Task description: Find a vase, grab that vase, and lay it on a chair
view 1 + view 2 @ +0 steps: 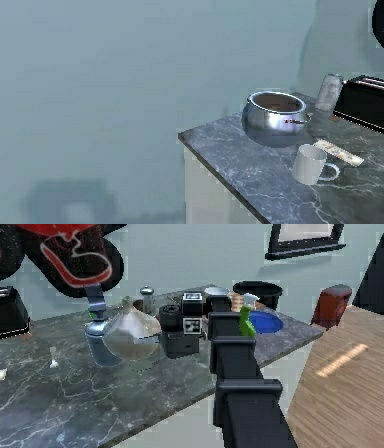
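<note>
Arm side view, entry by size.

1. Dark marbled stone countertop [60,394] runs across most of the picture. It also shows at the forward view's right [250,150].
2. Dark square arm [245,384] reaches out over the counter.
3. Dark reddish-brown upright shape [335,304] stands on the wood floor past the counter's end, at this view's right. It may be a chair back; I cannot confirm it.
4. Pale glassy bulbous vessel [125,332] rests on the counter. Judged by shape, this is the vase. It is wide at the belly, and its long axis looks roughly upright, though the neck is hard to make out.
5. Gripper [165,329] sits at the arm's far end, just beside the vessel.
6. Round blue plate [268,321] lies on the arm's other side.
7. In the forward view, a round steel pot [275,115] and a white ceramic mug [313,165] stand on the counter.

Key relation: the vessel lies directly to the picture's left of the fingers, on the side they point to. I cannot tell whether they touch it or stop short.

Jaw state: cannot tell. With the vessel on the counter right at the gripper's far end, I cannot tell whether anything is held.

My judgement: the search is done, the grasp is the step in hand, and the carry to a chair is not yet begun.
</note>
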Controlling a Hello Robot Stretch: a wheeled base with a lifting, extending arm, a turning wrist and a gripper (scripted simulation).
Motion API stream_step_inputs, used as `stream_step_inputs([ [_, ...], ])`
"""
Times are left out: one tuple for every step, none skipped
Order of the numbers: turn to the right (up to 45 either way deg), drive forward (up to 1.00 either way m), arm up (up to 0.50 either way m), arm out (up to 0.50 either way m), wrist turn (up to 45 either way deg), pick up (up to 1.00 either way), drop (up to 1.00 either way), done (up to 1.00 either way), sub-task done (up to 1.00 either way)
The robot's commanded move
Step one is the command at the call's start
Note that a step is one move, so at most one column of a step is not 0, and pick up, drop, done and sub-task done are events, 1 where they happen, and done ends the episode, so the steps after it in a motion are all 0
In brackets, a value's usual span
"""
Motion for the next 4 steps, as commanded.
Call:
stream_step_inputs([
  [0.0, 0.00, 0.00, 0.00, -45.0, 0.00, 0.00, 0.00, 0.00],
  [0.0, 0.00, 0.00, 0.00, -45.0, 0.00, 0.00, 0.00, 0.00],
  [0.0, 0.00, 0.00, 0.00, -15.0, 0.00, 0.00, 0.00, 0.00],
  [0.0, 0.00, 0.00, -0.22, 0.0, 0.00, 0.00, 0.00, 0.00],
])
